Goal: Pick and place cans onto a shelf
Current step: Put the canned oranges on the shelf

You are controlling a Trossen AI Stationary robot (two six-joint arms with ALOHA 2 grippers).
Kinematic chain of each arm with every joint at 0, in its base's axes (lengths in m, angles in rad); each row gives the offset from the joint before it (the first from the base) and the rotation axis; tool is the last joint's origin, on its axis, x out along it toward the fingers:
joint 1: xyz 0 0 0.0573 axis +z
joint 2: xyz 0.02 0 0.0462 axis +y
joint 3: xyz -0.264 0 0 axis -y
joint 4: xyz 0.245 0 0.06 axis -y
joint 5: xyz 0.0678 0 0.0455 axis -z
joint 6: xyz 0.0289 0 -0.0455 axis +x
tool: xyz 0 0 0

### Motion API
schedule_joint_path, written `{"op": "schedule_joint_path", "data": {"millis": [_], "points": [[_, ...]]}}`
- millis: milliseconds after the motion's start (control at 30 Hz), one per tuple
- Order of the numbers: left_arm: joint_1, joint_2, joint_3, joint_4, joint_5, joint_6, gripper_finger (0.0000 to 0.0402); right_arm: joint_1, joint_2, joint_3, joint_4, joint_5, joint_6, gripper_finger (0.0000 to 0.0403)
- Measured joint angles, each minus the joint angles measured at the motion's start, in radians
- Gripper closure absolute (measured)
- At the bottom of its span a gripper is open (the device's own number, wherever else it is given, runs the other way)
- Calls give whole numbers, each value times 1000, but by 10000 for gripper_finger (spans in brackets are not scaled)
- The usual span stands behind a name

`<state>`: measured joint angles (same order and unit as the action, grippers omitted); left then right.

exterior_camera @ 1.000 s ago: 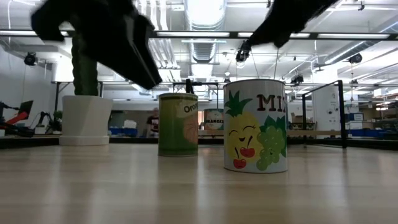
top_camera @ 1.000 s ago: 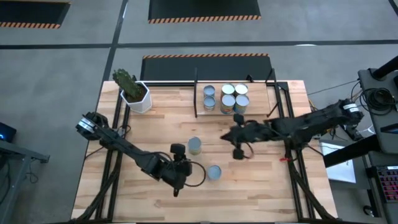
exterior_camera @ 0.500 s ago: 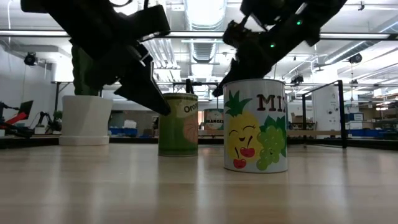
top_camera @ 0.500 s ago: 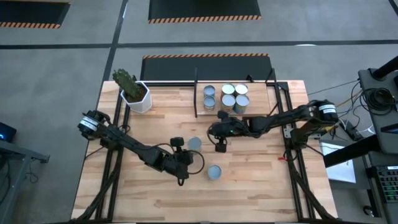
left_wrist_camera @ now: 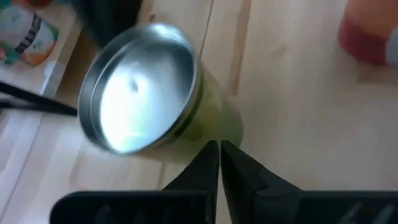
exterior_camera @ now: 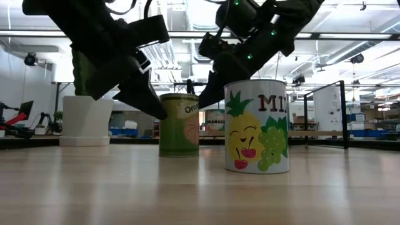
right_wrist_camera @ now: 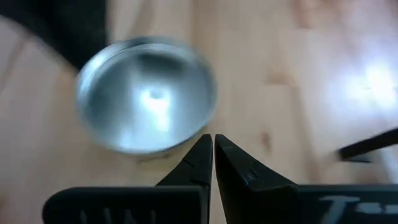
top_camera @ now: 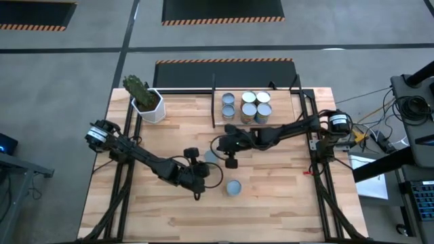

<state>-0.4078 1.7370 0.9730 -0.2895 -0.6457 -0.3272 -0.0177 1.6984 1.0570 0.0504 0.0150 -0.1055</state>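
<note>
A green-labelled can (exterior_camera: 179,125) with a silvery top (left_wrist_camera: 140,87) stands upright on the table's middle. My left gripper (left_wrist_camera: 219,149) is shut, its tips beside the can's near-left side. My right gripper (right_wrist_camera: 212,142) is shut too, its tips by the rim of the can's top (right_wrist_camera: 146,93) on its right side. A second can (exterior_camera: 257,125) with a fruit label stands nearer the front edge (top_camera: 234,188). The shelf (top_camera: 298,108) at the far edge carries several cans (top_camera: 247,107). My left gripper's shut fingertips (left_wrist_camera: 211,155) lie right by the green can's upper side wall, slanting down from the near left; I cannot tell whether they touch it. My right gripper's shut fingertips (right_wrist_camera: 202,149) sit by the top rim (right_wrist_camera: 199,127), slanting down from the right; I cannot tell whether they touch it.
A white hexagonal pot with a cactus (top_camera: 150,105) stands at the far left corner. Black posts (top_camera: 214,102) frame the shelf. Bare wood lies along the near edge (top_camera: 271,217) and at the table's left.
My right gripper has swept from beside the shelf toward the table's left and down, ending over the green can's right side. My left gripper has dropped and edged toward the far edge, up to the green can's near side. Both cans have stayed put.
</note>
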Motion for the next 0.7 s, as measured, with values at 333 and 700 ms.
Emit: {"op": "schedule_joint_path", "data": {"millis": [333, 700], "points": [[5, 2, -3, -64, -55, -33, 402, 70, -43, 35, -106, -102, 14, 394], [12, 2, -3, -68, -73, -45, 402, 97, -41, 28, -111, -92, 63, 394]]}}
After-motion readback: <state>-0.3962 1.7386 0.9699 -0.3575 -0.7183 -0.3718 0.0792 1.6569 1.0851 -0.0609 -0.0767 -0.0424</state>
